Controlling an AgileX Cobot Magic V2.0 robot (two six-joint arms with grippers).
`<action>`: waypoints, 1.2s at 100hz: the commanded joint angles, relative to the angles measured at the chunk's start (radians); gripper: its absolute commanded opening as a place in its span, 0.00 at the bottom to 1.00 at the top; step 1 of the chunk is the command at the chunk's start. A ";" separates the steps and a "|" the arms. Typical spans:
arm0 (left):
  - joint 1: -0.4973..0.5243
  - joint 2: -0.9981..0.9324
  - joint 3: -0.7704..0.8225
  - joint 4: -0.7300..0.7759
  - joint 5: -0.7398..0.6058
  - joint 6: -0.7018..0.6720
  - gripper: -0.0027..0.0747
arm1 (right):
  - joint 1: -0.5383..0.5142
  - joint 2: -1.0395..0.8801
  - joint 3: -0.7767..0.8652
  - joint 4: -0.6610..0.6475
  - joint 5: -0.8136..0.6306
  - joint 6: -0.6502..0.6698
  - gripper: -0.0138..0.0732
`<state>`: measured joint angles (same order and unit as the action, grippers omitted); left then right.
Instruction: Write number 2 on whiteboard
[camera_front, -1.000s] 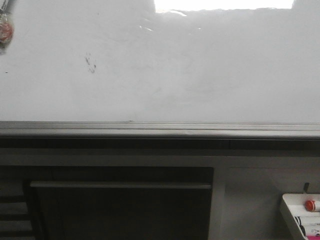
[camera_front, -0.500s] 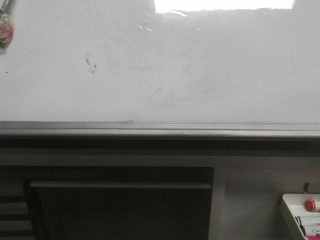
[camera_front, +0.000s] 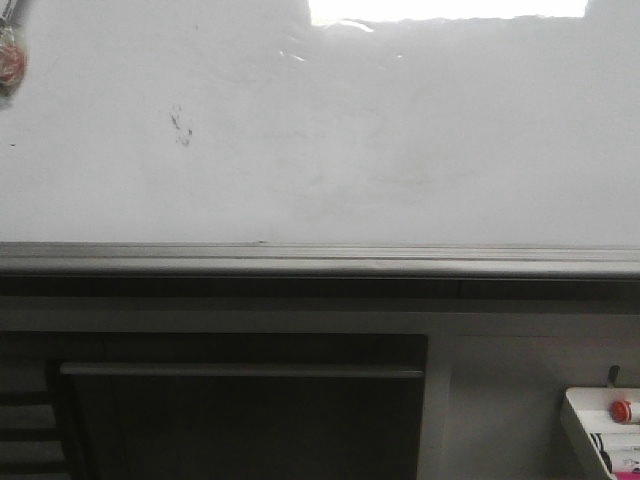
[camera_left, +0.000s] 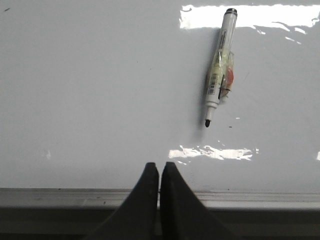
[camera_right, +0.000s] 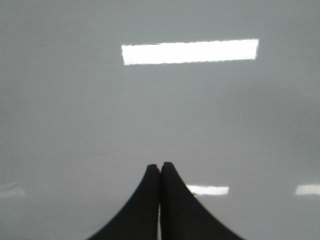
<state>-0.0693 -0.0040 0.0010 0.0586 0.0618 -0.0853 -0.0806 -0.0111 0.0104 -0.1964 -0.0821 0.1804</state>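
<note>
The whiteboard filled the front view, bare of any digit, so the writing was all left to do. An uncapped marker hung on it, ungrasped. Left end effector and right end effector were pressed together, empty.

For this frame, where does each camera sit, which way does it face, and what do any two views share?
Front view: faces forward at the whiteboard, its grey rail and a corner tray; no arm shows.
Left wrist view: on the left arm, facing the board; shut left pincer, uncapped marker on the board.
Right wrist view: on the right arm, facing bare board; shut right pincer.
Shared: all three see the whiteboard.
</note>
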 joint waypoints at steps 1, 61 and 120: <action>-0.004 -0.027 -0.012 -0.004 -0.092 -0.010 0.01 | 0.004 -0.008 -0.006 -0.006 -0.057 -0.001 0.08; -0.004 0.280 -0.571 0.071 0.264 0.001 0.01 | 0.055 0.318 -0.606 0.100 0.558 -0.005 0.08; -0.004 0.519 -0.647 0.072 0.331 0.002 0.01 | 0.138 0.624 -0.774 0.144 0.718 -0.134 0.08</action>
<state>-0.0693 0.4908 -0.6127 0.1332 0.4487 -0.0853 0.0558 0.5957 -0.7300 -0.0552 0.6950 0.0538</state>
